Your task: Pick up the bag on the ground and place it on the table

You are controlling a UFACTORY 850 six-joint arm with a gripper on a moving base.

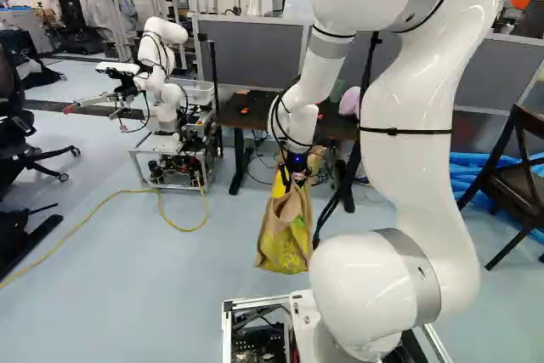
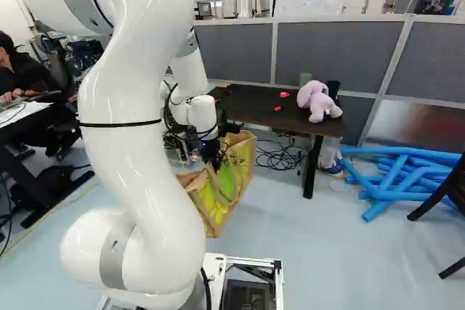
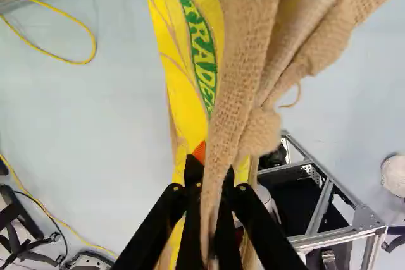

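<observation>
In the left base view my gripper (image 1: 295, 174) points down, and the jute bag (image 1: 286, 231), tan with yellow and green print, hangs below it. The right base view shows the bag (image 2: 231, 190) from its broad side, in front of the dark table (image 2: 251, 112) and lower than the tabletop. Seen in the wrist view, the gripper (image 3: 212, 180) is shut on a strap of the bag (image 3: 243, 61), the cloth pinched between both fingers. Whether the bag's bottom touches the floor I cannot tell.
A plush toy (image 2: 318, 101) and small red things lie on the table. Another robot (image 1: 161, 82) stands on a frame left of the table. Blue tubes (image 2: 399, 176) and a dark chair (image 1: 518, 176) are at the right. A yellow cable (image 1: 110, 197) crosses the floor.
</observation>
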